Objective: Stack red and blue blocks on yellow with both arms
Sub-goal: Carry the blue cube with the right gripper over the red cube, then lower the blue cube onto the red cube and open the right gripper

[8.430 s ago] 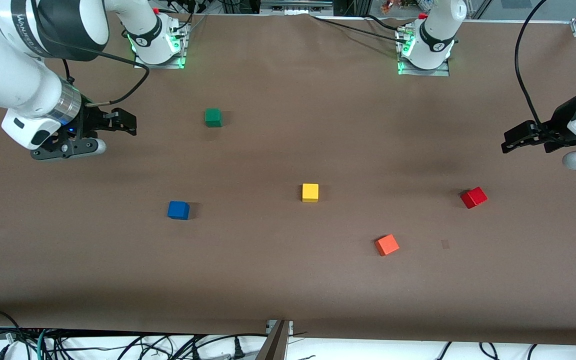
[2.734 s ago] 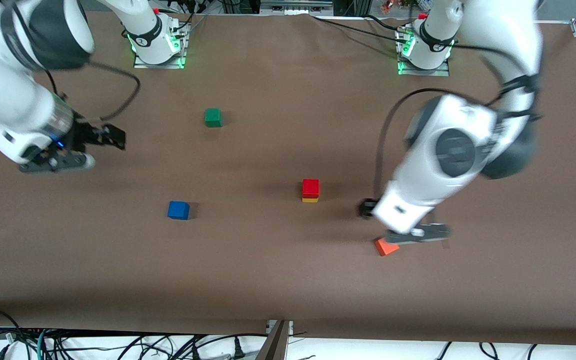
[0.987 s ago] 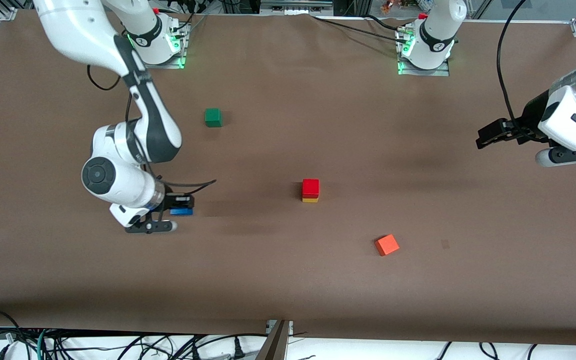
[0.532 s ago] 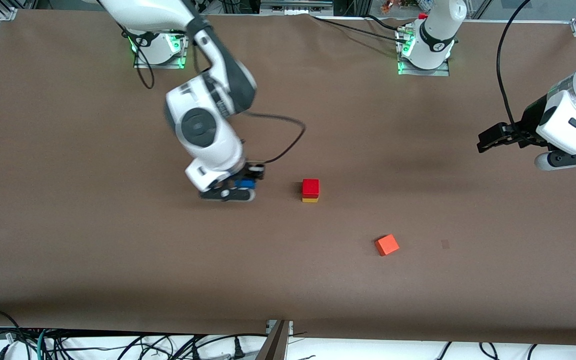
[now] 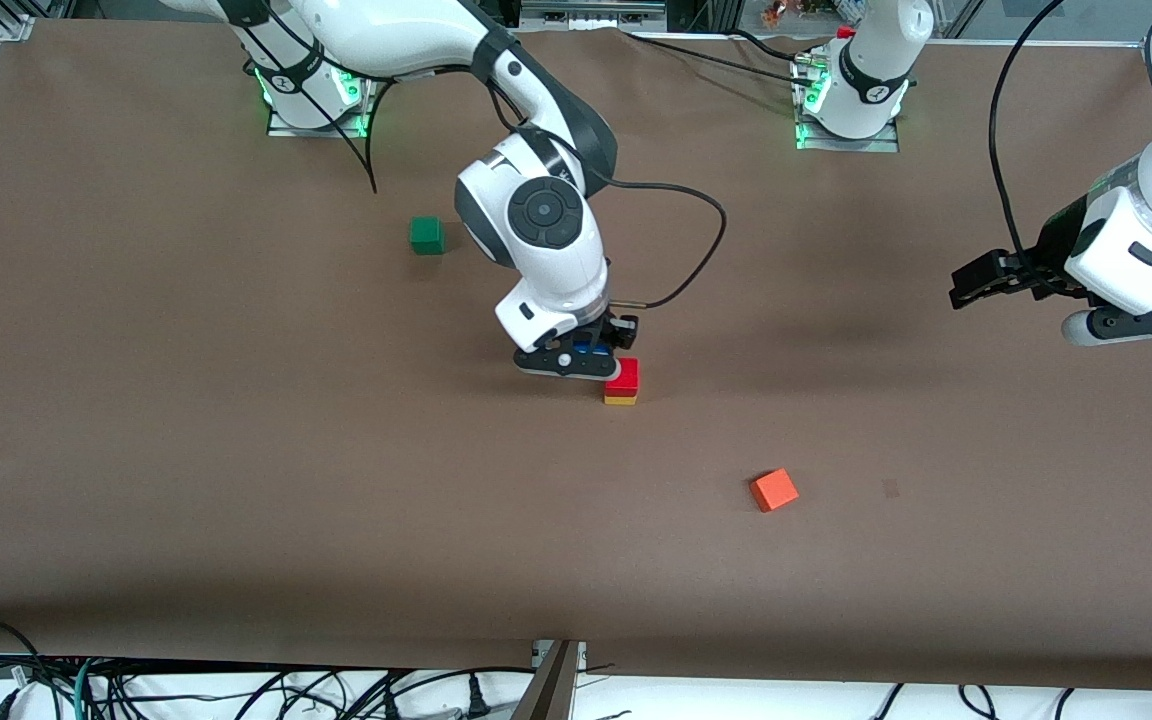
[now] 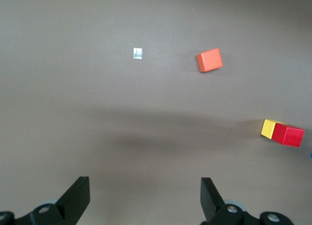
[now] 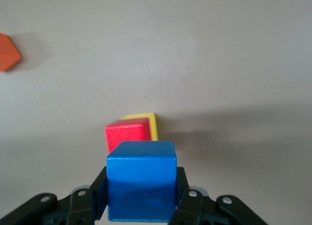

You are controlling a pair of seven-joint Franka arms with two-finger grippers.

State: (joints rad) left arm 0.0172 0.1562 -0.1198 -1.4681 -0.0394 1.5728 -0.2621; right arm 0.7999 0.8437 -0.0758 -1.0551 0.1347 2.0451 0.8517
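Right gripper (image 7: 141,205): blue block (image 7: 141,186) clamped btwn fingers, held up just short of the stack.
Stack: red block (image 5: 622,374) seated on yellow block (image 5: 620,400).
Left gripper (image 6: 145,198): spread wide, parked w/ nothing held.
Handling: blocks judged light, rigid, matte; flat opposite faces best gripped.

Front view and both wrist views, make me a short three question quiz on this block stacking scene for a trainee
1. True or false: the red block sits on the yellow block.
2. What does the right gripper hold? A) the green cube B) the blue block C) the orange cube
3. Are the fingers of the left gripper open or shut?

Key
1. True.
2. B.
3. Open, holding nothing, over bare table at the left arm's end.
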